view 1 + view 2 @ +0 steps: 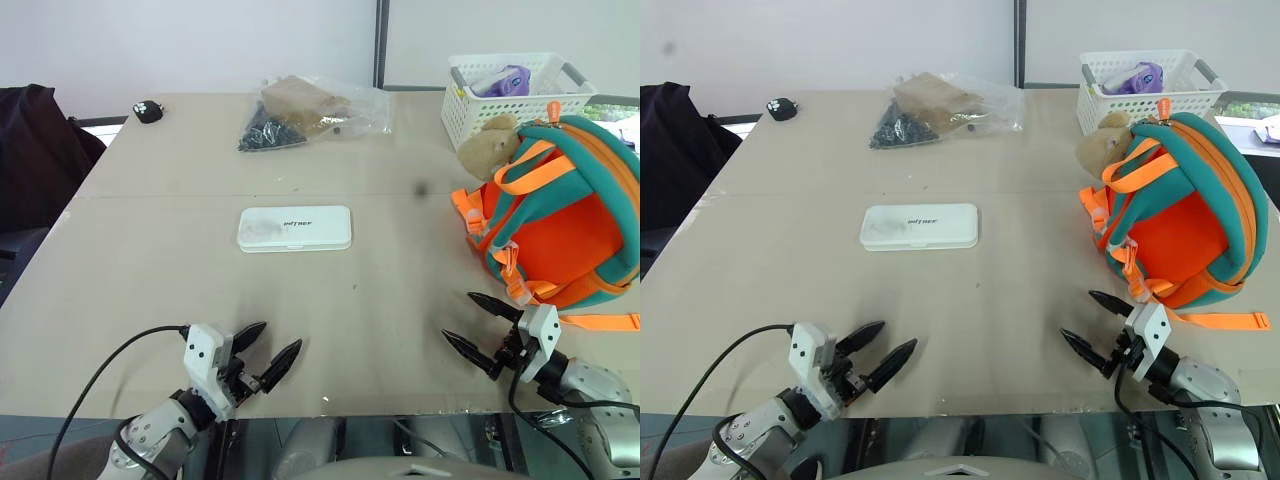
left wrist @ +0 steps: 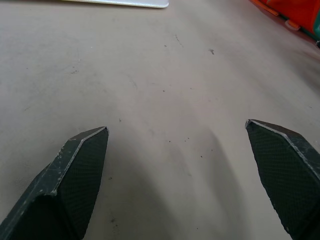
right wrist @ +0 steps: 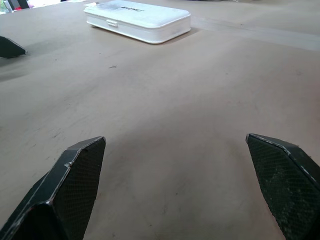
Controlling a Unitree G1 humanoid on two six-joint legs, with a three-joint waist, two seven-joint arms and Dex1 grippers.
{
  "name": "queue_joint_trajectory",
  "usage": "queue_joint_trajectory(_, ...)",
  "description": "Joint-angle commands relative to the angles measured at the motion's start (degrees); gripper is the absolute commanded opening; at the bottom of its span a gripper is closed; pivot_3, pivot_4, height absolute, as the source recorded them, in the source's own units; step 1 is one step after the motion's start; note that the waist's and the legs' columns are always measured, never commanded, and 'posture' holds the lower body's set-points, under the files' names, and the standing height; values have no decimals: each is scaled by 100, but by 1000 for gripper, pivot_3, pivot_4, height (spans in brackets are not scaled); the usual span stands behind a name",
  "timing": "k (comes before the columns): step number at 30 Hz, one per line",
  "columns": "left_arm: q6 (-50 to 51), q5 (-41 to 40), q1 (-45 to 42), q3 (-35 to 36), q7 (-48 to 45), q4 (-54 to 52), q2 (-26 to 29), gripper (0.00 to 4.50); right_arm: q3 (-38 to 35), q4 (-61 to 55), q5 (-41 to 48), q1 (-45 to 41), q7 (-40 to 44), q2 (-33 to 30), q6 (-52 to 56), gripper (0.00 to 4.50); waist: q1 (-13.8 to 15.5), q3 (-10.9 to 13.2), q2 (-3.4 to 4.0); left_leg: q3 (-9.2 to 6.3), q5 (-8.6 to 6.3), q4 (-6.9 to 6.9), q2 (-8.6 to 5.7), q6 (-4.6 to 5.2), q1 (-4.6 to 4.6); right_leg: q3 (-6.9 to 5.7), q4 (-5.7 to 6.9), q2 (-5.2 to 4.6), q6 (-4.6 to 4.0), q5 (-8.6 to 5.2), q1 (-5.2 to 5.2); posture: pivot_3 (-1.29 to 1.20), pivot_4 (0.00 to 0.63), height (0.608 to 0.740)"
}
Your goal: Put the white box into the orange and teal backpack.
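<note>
The white box [image 1: 294, 229] lies flat in the middle of the beige table, its dark lettering facing up; it also lies ahead in the right wrist view [image 3: 138, 20]. The orange and teal backpack [image 1: 565, 213] rests at the right of the table with a tan plush bear [image 1: 487, 146] at its far side. My left gripper [image 1: 268, 351] hovers open near the table's front edge, well short of the box. My right gripper [image 1: 478, 324] is open too, just in front of the backpack's lower straps. Both grippers are empty.
A white perforated basket [image 1: 510, 95] with a purple item stands behind the backpack. A clear plastic bag [image 1: 305, 110] of dark and brown things lies at the far middle, and a small black object [image 1: 148, 111] at the far left. A dark chair [image 1: 35, 150] stands off the table's left side.
</note>
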Motion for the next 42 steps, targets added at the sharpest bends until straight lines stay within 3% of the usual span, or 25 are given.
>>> queue_joint_trajectory(1,-27,-32,-69,74,6,-195,1,4500,-147,29,81,-61,45,-97,-69,4447,0,0,0,0,0,0,0,0,0,0,0,0,0,0,0,0,150,740)
queue_joint_trajectory(21,7,-231,-185,333,-216,-25,30,4500,16,-19,94,-126,-74,-28,59,4447,0,0,0,0,0,0,0,0,0,0,0,0,0,0,0,0,150,740)
queue_joint_trajectory(26,329,-851,-391,928,-500,268,280,4500,151,-188,211,-212,-104,-32,514,4447,-2,0,0,-1,0,0,1,0,0,-1,0,1,-1,0,0,0,150,740)
queue_joint_trajectory(30,867,-1515,-726,1629,-971,880,876,4500,347,-426,289,-480,-283,74,959,4447,-19,1,2,-4,1,0,2,-1,1,-7,3,3,-1,0,-1,0,150,740)
queue_joint_trajectory(34,2073,-2338,-1747,2204,-1389,2307,1836,4500,715,-397,-86,-1218,-831,431,1256,4447,-35,2,2,-7,1,0,1,-2,3,-34,6,8,-1,0,-4,0,150,740)
queue_joint_trajectory(37,3453,-3046,-3065,2353,-805,3350,2357,4500,1035,-142,-600,-1908,-1328,741,1386,4447,-62,10,-12,-23,7,2,-4,-12,0,-48,13,16,-2,2,-12,0,150,740)
queue_joint_trajectory(40,4279,-2710,-4714,1858,-1088,5150,2830,4500,1355,613,-1318,-2901,-1988,1168,1304,4447,-117,10,-24,-43,14,1,-14,-22,-6,-61,15,30,-3,2,-19,0,150,740)
queue_joint_trajectory(42,4169,-2086,-5675,1341,-1279,6163,2907,4500,1380,1055,-1530,-3328,-2311,1406,1226,4447,-150,12,-23,-42,15,0,-23,-24,-5,-62,16,29,-3,2,-22,0,150,740)
